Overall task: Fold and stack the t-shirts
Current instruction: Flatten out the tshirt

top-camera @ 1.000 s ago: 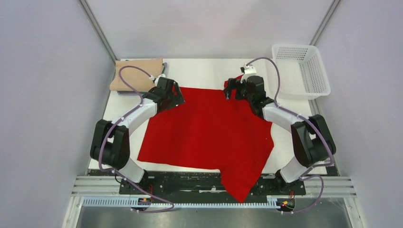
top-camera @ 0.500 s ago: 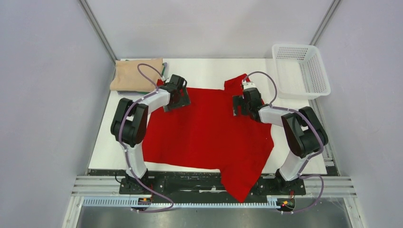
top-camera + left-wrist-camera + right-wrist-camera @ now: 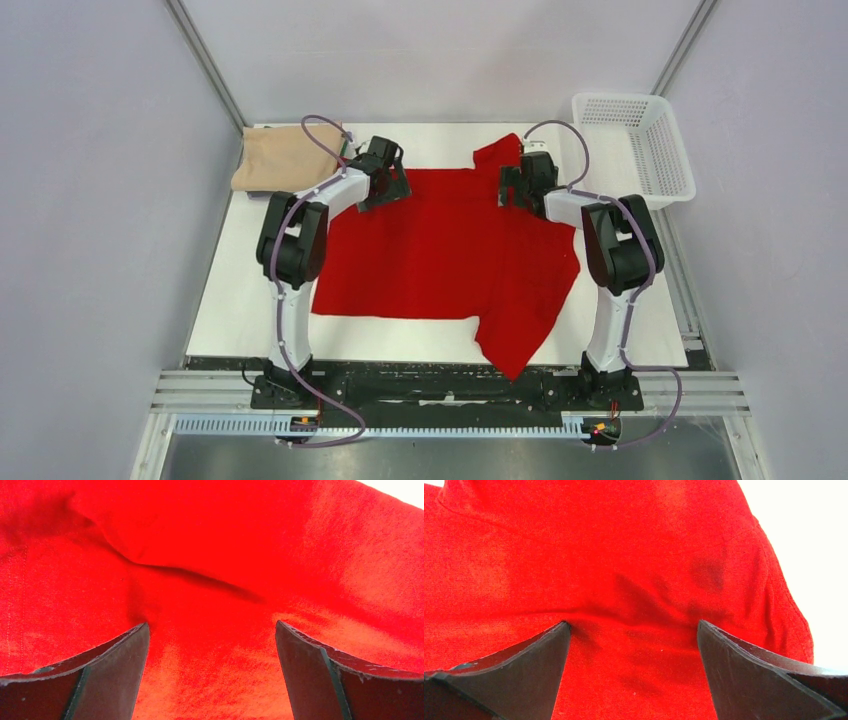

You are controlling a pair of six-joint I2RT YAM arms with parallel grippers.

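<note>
The red t-shirt (image 3: 440, 250) lies spread across the middle of the table, one sleeve pointing to the near edge. My left gripper (image 3: 385, 182) rests on its far left part, jaws open, with red cloth (image 3: 200, 555) filling the view between the fingers (image 3: 211, 630). My right gripper (image 3: 516, 183) rests on the far right part near a raised sleeve, also open over red cloth (image 3: 624, 555), fingers (image 3: 633, 627) wide apart. The beige t-shirt (image 3: 280, 158) lies folded at the far left corner. A dark green sliver (image 3: 346, 148) shows at its right edge.
A white mesh basket (image 3: 620, 98) stands at the far right corner. The metal rail and arm bases (image 3: 440, 390) run along the near edge. White table (image 3: 250, 290) shows to the left of the red shirt.
Both arms have stretched toward the far edge. The red shirt has slid away from the near edge with them, and less of its sleeve hangs over the rail.
</note>
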